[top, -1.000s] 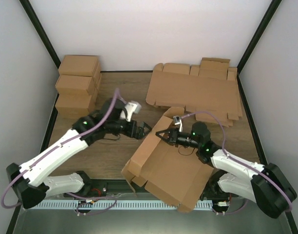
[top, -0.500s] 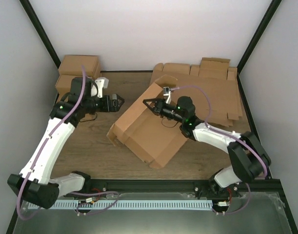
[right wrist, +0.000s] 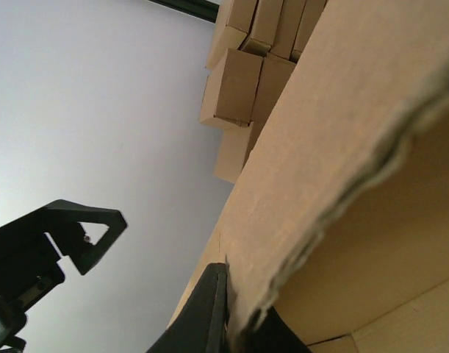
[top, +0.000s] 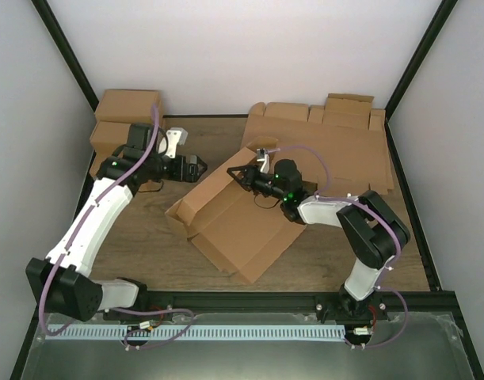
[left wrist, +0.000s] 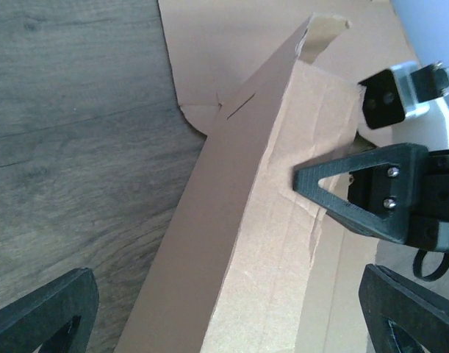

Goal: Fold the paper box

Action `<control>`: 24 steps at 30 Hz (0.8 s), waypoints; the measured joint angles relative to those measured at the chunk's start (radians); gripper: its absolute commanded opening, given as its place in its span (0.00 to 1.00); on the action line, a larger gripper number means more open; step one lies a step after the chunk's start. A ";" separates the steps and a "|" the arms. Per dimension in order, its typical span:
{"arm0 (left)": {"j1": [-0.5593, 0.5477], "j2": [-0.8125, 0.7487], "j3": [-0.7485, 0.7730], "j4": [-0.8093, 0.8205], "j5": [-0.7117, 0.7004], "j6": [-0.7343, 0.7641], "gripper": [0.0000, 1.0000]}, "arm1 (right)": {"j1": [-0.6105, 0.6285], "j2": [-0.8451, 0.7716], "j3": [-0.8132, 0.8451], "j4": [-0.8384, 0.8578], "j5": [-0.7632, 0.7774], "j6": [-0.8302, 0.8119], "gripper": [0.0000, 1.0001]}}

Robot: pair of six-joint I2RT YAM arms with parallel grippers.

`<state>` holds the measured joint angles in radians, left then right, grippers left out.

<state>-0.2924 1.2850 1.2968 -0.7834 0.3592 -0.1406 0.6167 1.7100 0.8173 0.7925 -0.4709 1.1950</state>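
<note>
Changes: a second ago the paper box [top: 242, 226] lay at the near edge of the table [top: 146, 237]. It now lies mid-table, between the two claws, and both arms reach farther from their bases.

Count, left to right:
- Folded boxes [top: 127, 107]: a pile at the far left corner, with at least two visible from above.
- Left gripper [top: 196, 168]: one, jaws wide and holding nothing, just beside the outer face of the paper box's raised wall.
- Paper box: one, partly folded, with its left wall standing.
- Right gripper [top: 238, 172]: one, jaws closed on the paper box's raised wall. One finger [left wrist: 334, 193] has its tip against the inner face of that wall.
- Flat blanks [top: 329, 150]: one sheaf, far right.

Containers: the paper box forms an open tray, and one of the right gripper's fingers is inside it.
</note>
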 measured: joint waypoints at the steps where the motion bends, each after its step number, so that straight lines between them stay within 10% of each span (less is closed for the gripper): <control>1: 0.000 0.012 -0.002 0.002 0.001 0.007 0.99 | 0.000 0.009 0.006 0.005 0.000 0.000 0.01; 24: -0.079 0.113 -0.055 0.092 -0.037 0.155 1.00 | 0.000 0.042 0.087 -0.084 -0.031 -0.080 0.06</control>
<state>-0.3710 1.3979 1.2415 -0.6910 0.3222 0.0143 0.6167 1.7515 0.9043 0.7082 -0.5014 1.1149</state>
